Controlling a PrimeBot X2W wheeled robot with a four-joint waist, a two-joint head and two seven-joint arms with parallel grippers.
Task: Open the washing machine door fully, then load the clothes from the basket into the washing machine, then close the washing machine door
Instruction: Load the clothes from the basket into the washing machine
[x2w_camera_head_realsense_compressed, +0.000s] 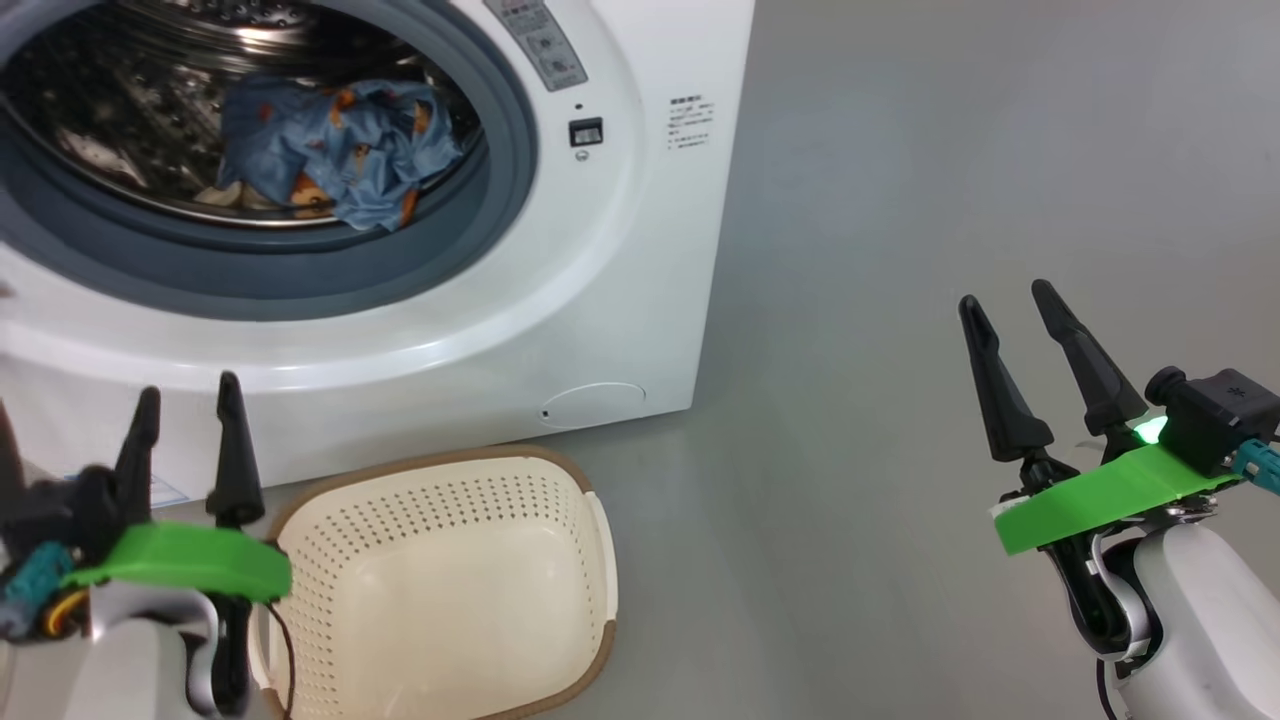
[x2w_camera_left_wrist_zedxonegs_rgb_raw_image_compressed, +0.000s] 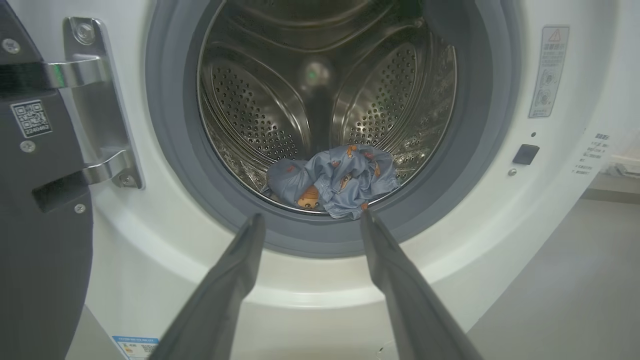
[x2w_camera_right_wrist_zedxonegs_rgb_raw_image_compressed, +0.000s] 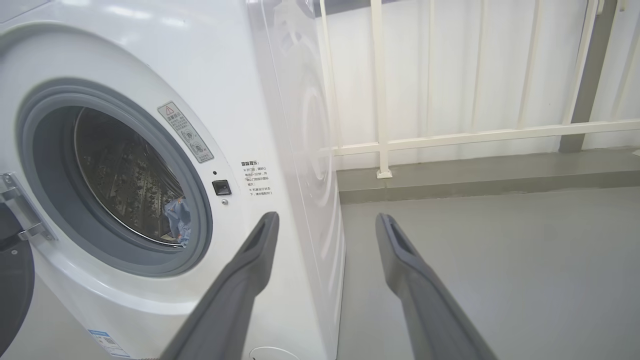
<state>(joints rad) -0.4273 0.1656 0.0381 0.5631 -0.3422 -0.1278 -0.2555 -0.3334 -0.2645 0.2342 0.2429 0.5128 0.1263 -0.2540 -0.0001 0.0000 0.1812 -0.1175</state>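
The white washing machine (x2w_camera_head_realsense_compressed: 600, 250) stands with its mouth uncovered. Its door (x2w_camera_left_wrist_zedxonegs_rgb_raw_image_compressed: 35, 210) is swung out to the left on steel hinges, dark inner face showing. Light blue clothes (x2w_camera_head_realsense_compressed: 335, 150) with orange prints lie at the front of the steel drum, also seen as clothes (x2w_camera_left_wrist_zedxonegs_rgb_raw_image_compressed: 335, 180) and clothes (x2w_camera_right_wrist_zedxonegs_rgb_raw_image_compressed: 179, 227). The cream basket (x2w_camera_head_realsense_compressed: 450, 560) sits on the floor before the machine with nothing visible inside. My left gripper (x2w_camera_head_realsense_compressed: 188, 400) is open beside the basket's left rim, pointing at the drum (x2w_camera_left_wrist_zedxonegs_rgb_raw_image_compressed: 310, 220). My right gripper (x2w_camera_head_realsense_compressed: 1010, 295) is open over bare floor to the machine's right (x2w_camera_right_wrist_zedxonegs_rgb_raw_image_compressed: 325, 220).
Grey floor (x2w_camera_head_realsense_compressed: 900, 300) spreads to the right of the machine. A white railing (x2w_camera_right_wrist_zedxonegs_rgb_raw_image_compressed: 450, 135) on a low kerb runs behind it. The round filter cap (x2w_camera_head_realsense_compressed: 595, 405) sits low on the machine's front.
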